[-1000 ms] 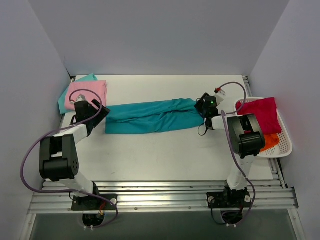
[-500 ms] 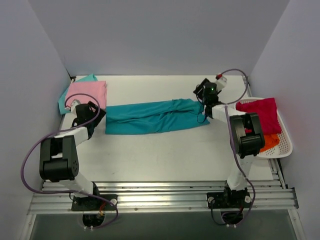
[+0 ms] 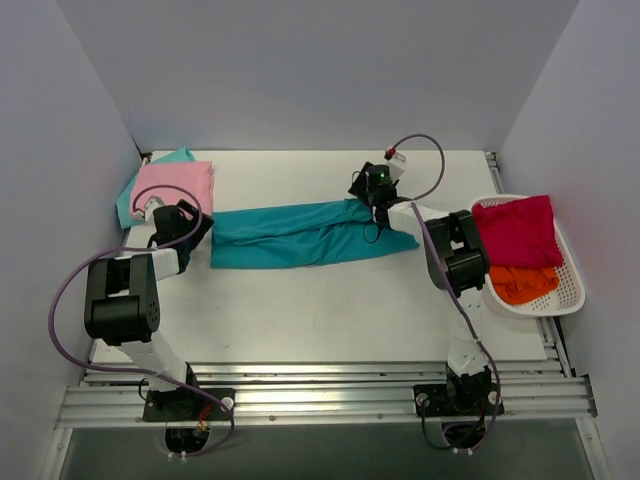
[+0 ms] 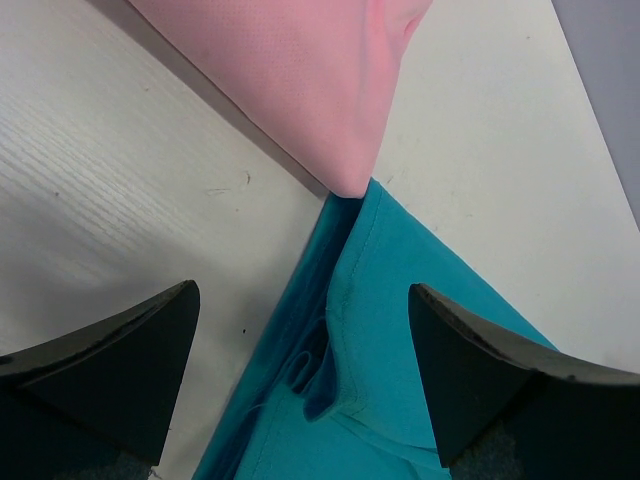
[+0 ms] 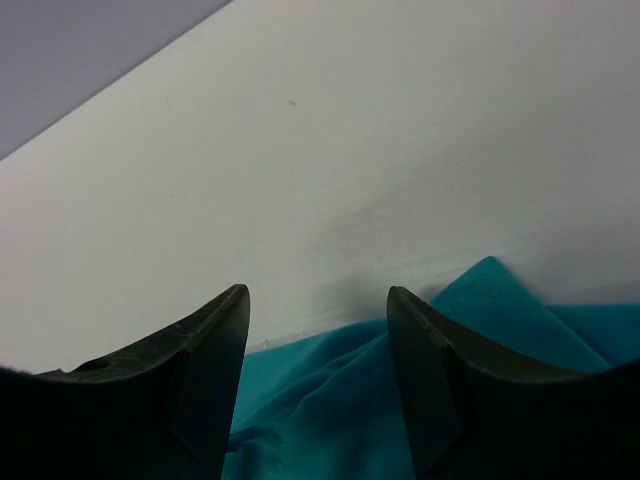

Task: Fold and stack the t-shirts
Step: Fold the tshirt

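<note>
A large teal t-shirt lies folded into a long strip across the middle of the table. A folded pink t-shirt sits at the back left on top of a light mint-teal one. My left gripper is open over the strip's left end, beside the pink corner. My right gripper is open above the strip's back edge near its right end. Neither holds cloth.
A white basket at the right edge holds a crimson t-shirt and an orange one. Grey walls close in the back and both sides. A metal rail runs along the table's near edge.
My right gripper has moved left and toward the back, from the strip's right end to its back edge. The left gripper has shifted only slightly. The teal strip's right end lies flat.
</note>
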`<state>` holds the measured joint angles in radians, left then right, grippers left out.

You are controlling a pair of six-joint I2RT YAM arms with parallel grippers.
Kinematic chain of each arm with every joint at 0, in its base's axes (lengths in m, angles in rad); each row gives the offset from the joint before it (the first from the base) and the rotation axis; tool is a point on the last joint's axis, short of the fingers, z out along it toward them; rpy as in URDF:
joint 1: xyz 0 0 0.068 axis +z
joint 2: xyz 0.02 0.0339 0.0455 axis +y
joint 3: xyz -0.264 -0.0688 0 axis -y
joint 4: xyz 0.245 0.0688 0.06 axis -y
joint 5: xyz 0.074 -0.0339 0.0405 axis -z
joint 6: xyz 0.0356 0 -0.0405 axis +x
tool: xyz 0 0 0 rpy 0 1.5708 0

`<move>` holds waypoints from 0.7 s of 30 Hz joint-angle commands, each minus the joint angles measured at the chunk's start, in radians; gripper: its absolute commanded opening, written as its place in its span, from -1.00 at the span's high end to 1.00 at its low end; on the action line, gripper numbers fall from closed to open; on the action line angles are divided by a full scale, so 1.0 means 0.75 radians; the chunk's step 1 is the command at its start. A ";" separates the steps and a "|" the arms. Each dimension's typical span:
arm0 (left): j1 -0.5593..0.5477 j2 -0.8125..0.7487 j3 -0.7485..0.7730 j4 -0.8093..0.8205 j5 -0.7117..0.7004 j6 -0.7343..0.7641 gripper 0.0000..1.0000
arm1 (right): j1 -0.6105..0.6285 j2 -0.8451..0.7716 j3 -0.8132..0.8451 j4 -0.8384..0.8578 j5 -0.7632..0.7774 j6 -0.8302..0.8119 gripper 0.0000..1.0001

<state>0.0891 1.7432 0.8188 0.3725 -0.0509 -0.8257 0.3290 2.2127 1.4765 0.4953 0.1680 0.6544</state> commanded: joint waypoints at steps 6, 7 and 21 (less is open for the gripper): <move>0.018 -0.005 0.017 0.111 0.056 0.021 -0.88 | 0.024 -0.075 -0.081 0.019 0.025 0.001 -0.05; 0.018 -0.005 0.017 0.111 0.058 0.021 -0.88 | 0.024 -0.079 -0.085 0.015 0.027 0.003 -0.05; 0.022 0.001 0.009 0.123 0.062 0.019 -0.88 | 0.058 -0.173 -0.179 0.000 0.070 -0.007 1.00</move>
<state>0.0963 1.7435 0.8188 0.4099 -0.0170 -0.8257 0.3622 2.1662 1.3525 0.4911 0.1871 0.6533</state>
